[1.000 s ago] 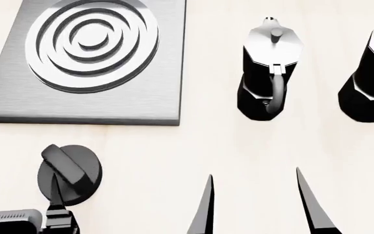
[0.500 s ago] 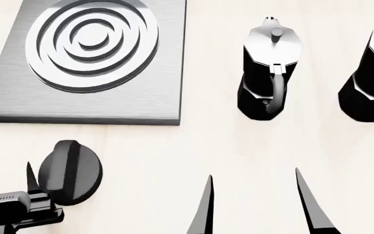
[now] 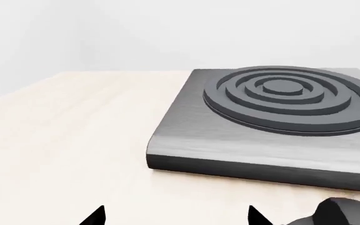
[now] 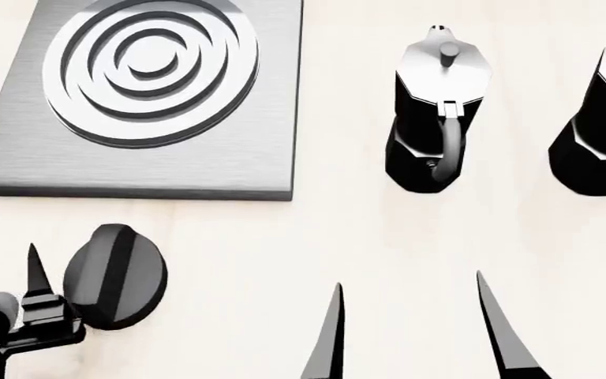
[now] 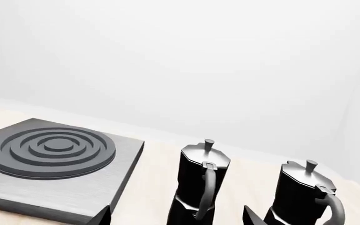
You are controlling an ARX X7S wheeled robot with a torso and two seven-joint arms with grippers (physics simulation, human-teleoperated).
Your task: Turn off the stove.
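The stove (image 4: pixel 29 158) is a brushed-grey slab at the upper left of the head view, and its ringed burner (image 4: pixel 154 67) looks pale there. The left wrist view shows that burner (image 3: pixel 289 96) as dark rings. The black ridged knob (image 4: pixel 114 276) lies on the table in front of the slab, its ridge nearly straight fore and aft. My left gripper (image 3: pixel 176 216) is open with bare table between its tips. One of its fingers (image 4: pixel 37 276) stands just left of the knob (image 3: pixel 342 213), apart from it. My right gripper (image 4: pixel 409 281) is open and holds nothing.
Two black-and-silver moka pots (image 4: pixel 440 110) (image 4: pixel 598 118) stand right of the stove, beyond the right gripper. The pale wooden table (image 4: pixel 314 229) runs under everything. A plain white wall rises behind the table.
The left gripper's finger has come off the knob and moved to its left side. The knob's ridge has turned from slanted to nearly straight. The right gripper has stayed put.
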